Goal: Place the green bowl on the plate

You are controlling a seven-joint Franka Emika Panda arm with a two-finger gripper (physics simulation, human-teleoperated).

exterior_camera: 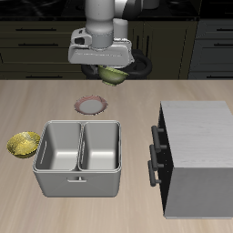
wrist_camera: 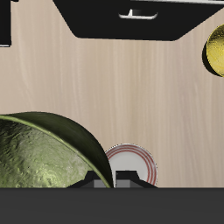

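My tool (exterior_camera: 110, 71) grips the glossy olive-green bowl (wrist_camera: 44, 153) by its rim above the tabletop (exterior_camera: 36, 105), just short of the small pink-rimmed plate (wrist_camera: 132, 164), where I should centre it before lowering gently.

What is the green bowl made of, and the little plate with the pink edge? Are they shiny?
The round olive-green bowl looks like glazed pottery: its inside is glossy and speckled, with bright glints. It could also be shiny plastic; a render leaves that open. The small flat plate with a pale grey centre and reddish-pink patterned rim also looks like painted ceramic, but duller, with no strong shine showing.
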